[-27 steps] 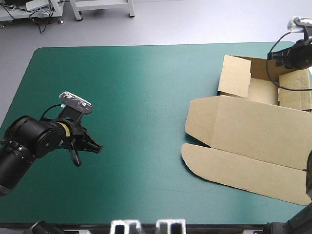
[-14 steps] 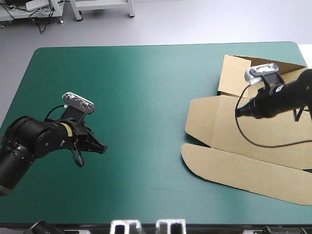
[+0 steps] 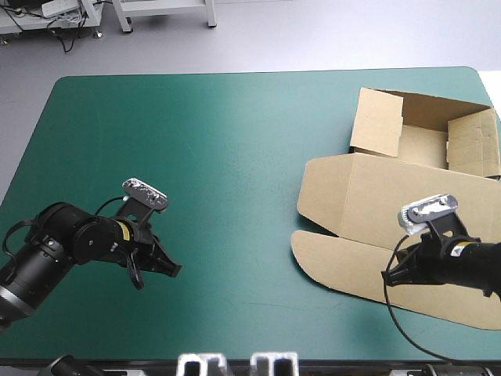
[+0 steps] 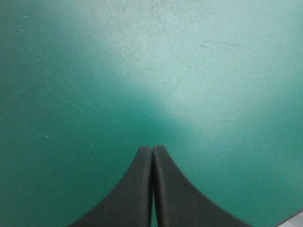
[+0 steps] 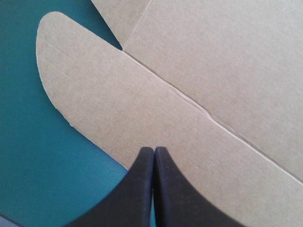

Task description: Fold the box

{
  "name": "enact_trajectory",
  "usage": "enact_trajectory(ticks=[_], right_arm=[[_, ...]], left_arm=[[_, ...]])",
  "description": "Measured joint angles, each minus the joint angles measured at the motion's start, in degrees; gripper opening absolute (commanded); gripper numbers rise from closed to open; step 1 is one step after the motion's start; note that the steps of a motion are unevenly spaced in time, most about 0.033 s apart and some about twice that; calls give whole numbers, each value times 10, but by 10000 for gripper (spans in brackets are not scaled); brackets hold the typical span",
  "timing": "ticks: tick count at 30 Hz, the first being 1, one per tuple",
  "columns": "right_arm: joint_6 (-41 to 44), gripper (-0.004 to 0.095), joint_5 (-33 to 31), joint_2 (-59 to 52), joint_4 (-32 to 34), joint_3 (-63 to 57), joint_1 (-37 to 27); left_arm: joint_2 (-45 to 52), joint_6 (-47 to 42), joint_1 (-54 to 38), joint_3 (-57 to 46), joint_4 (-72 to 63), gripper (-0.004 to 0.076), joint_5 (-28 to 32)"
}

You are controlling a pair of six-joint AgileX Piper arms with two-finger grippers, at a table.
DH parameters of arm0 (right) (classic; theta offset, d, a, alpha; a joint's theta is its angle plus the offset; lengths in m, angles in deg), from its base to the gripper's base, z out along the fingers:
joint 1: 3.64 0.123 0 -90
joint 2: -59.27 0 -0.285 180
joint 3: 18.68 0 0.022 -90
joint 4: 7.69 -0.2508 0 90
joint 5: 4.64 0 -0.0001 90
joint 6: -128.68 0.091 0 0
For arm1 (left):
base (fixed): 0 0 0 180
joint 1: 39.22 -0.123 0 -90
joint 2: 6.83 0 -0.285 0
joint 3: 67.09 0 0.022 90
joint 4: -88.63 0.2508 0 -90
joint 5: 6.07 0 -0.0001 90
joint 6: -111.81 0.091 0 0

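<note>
The brown box [image 3: 407, 204] lies at the table's right side as an open tray with raised walls at the far right and its lid [image 5: 218, 61] spread flat toward the front. A rounded front flap [image 5: 94, 94] ends the lid. My right gripper [image 3: 387, 278] hovers shut over that flap near its front edge; its fingertips [image 5: 154, 150] meet in a point above the board. My left gripper [image 3: 174, 269] is shut over bare teal-green cover [image 4: 151, 71] at the front left, far from the box, its tip [image 4: 152, 149] holding nothing.
The teal-green table [image 3: 211, 141] stretches wide between the two arms. The box tray's far wall [image 3: 376, 121] stands up near the table's far right corner. The table's front edge runs close below both grippers.
My right arm has swept from the tray at the far right, across the lid, down to the front flap. My left gripper has shifted a little right and toward the front edge.
</note>
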Motion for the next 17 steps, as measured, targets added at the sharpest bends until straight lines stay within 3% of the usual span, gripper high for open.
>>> enact_trajectory(ticks=[17], right_arm=[[3,-15,20,-39,13,-16,4]], left_arm=[[53,-12,0,-44,-6,-10,23]])
